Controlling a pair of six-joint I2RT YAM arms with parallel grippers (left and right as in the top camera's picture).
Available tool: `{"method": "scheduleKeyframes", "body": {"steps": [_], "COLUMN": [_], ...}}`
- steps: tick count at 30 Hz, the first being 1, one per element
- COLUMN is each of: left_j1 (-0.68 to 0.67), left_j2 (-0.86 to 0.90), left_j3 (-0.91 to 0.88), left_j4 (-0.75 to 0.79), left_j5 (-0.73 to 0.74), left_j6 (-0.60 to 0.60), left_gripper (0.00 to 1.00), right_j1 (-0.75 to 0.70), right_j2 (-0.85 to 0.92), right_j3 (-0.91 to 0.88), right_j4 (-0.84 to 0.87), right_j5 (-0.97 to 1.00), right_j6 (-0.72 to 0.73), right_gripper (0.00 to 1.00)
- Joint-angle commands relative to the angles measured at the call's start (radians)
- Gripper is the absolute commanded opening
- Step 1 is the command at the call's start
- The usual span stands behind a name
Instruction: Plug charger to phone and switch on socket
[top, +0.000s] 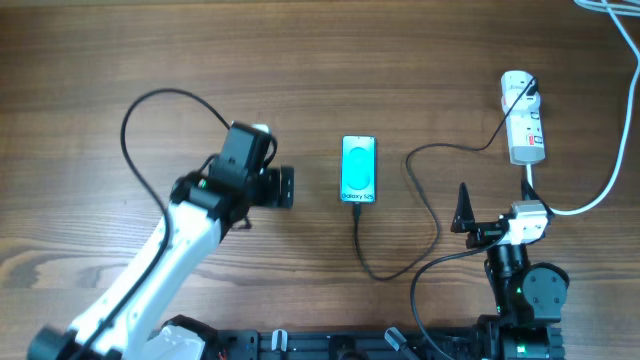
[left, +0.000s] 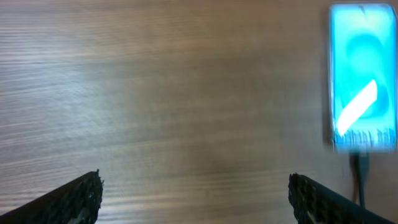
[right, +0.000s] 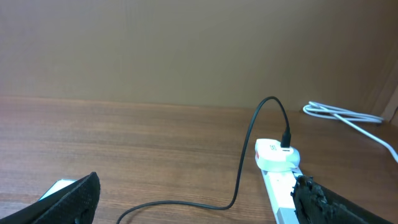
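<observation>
The phone (top: 359, 169) lies flat mid-table, cyan screen lit; it also shows at the top right of the left wrist view (left: 362, 74). The charger's thin black cable (top: 432, 215) runs from the phone's bottom edge, where its tip (left: 361, 165) sits against the phone, in a loop to a plug on the white socket (top: 524, 120). The socket also shows in the right wrist view (right: 280, 180). My left gripper (top: 285, 187) is open and empty, just left of the phone. My right gripper (top: 498, 222) is open and empty, in front of the socket.
A thick white cord (top: 610, 180) curves from the socket's near end off the table's right side; it also shows in the right wrist view (right: 348, 115). The left arm's own black cable (top: 150, 105) loops over the table at the left.
</observation>
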Motion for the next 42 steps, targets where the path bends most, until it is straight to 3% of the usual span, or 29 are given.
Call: {"method": "scheduleKeyframes", "body": {"steps": [1,11,21,29,37,42], "left_j1": [0.048,0.299,0.308,0.347,0.436,0.435], "left_j2": [-0.142,-0.478,-0.824,-1.159,-1.291,-1.313], "left_j3": [-0.127,-0.449,-0.755,-0.827,-0.830,-0.875], "left_j4": [0.073,0.254,0.495,0.497,0.510,0.708], "left_j5": [0.156,0.339,0.341,0.330,0.301,0.279], "left_j6": [0.211,0.212,0.211,0.154,0.106,0.106], "left_gripper": [1.00,1.00,1.00,1.00,1.00,1.00], "right_j1": [0.006,0.006,0.006,0.006,0.006,0.006], "right_j2": [-0.012,-0.012,-0.012,-0.012,-0.012,-0.012], "right_j3": [-0.002,-0.002,-0.002,-0.002,-0.002,-0.002], "right_j4": [0.002,0.002,0.002,0.002,0.002,0.002], "right_j5": [0.010,0.010,0.010,0.010,0.010,0.010], "right_j6": [-0.007,-0.006,-0.006,-0.007,-0.006,-0.006], "right_gripper": [1.00,1.00,1.00,1.00,1.00,1.00]}}
